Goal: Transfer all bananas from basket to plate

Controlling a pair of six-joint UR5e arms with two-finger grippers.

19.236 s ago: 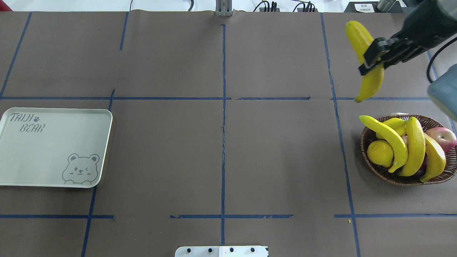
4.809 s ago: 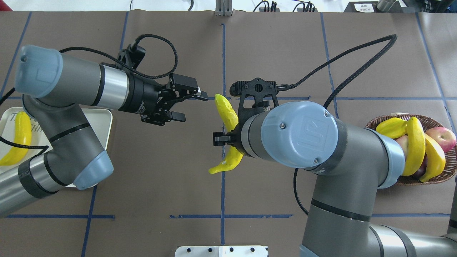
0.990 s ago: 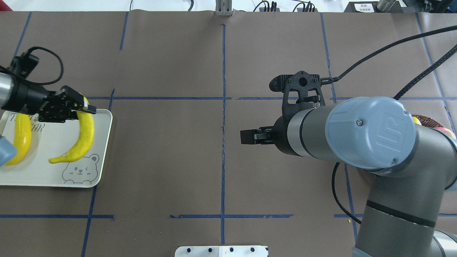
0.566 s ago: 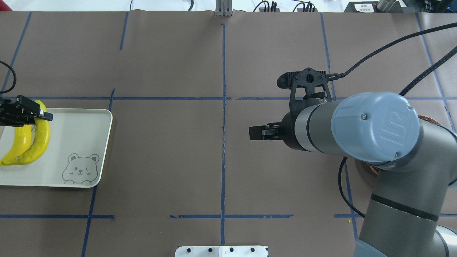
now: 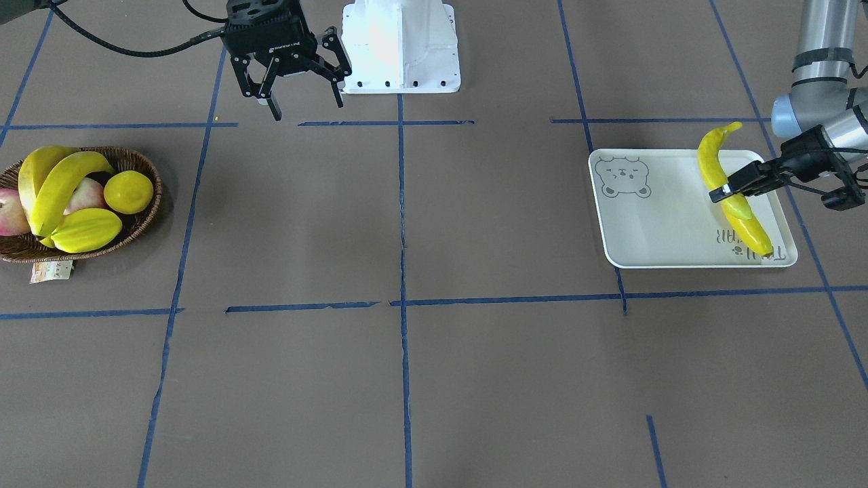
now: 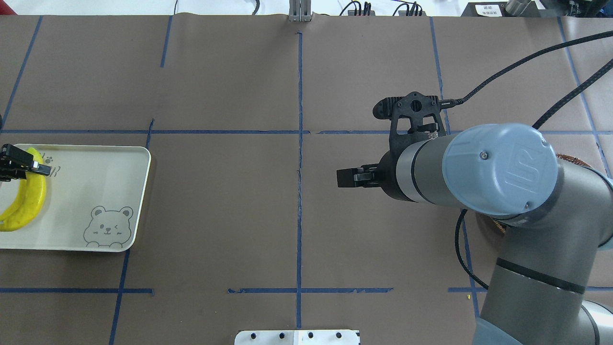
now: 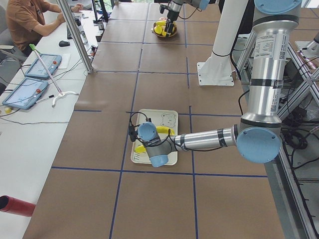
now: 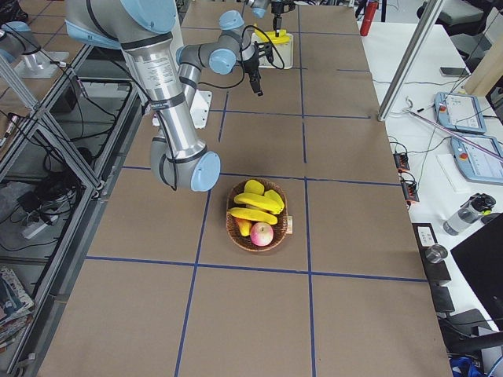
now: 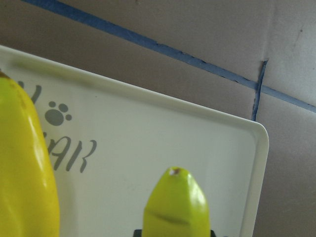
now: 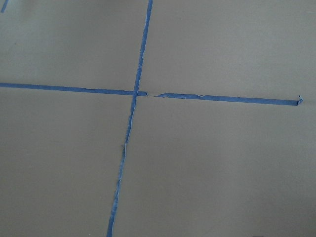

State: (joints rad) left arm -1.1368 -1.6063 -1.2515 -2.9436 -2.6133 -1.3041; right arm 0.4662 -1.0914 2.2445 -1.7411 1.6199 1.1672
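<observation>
**Inspector A:** Left arm, please.

**Inspector B:** The left gripper (image 5: 727, 192) is over the pale grey-white rectangular tray (image 5: 664, 224), which has rounded corners and a printed bear face. It sits at the counter's left end in the overhead view. The jaws are clamped across a long, curved, glossy yellow banana (image 5: 712, 159), held at a slant. A second smooth yellow banana (image 5: 754, 236) lies flat on the tray just beside it, over the lettering.

**Inspector A:** Right arm?

**Inspector B:** The right gripper (image 5: 305, 105) hangs above the brown paper-covered counter (image 5: 475, 224), near the middle among the blue tape lines. Its jaws are apart.

**Inspector A:** The source?

**Inspector B:** The shallow oval brown wicker basket (image 5: 146, 217) is at the right end, well apart from the tray. Two more curved yellow bananas (image 5: 64, 184) lie across its pile. With them are a round yellow lemon (image 5: 127, 192), a ridged yellow-green starfruit (image 5: 85, 230) and red-blushed apples (image 5: 8, 213). A small paper tag (image 5: 51, 271) sits at the rim.
</observation>
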